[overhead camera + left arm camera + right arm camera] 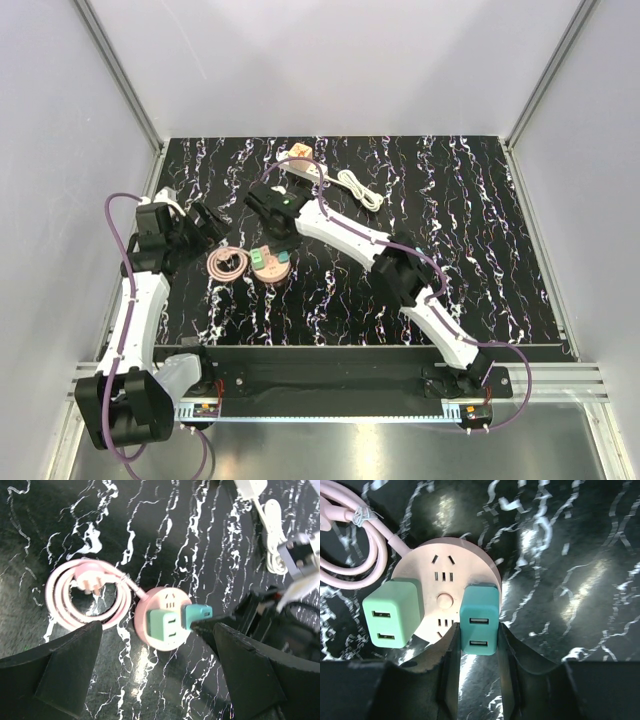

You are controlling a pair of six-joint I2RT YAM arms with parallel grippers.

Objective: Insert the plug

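Note:
A round pink socket hub (270,266) lies on the black marbled table (460,220). A light green USB plug (392,612) sits in its left side. My right gripper (478,636) is opening around a teal USB plug (479,622) at the hub's (445,565) right side; how deep it sits I cannot tell. In the left wrist view the teal plug (196,614) stands beside the green one (166,625). My left gripper (157,672) is open and empty, hovering just left of the hub.
The hub's pink cord (226,265) lies coiled to its left, its own pink plug (90,581) loose inside the coil. A white power strip (300,167) and a bundled white cable (360,188) lie at the back.

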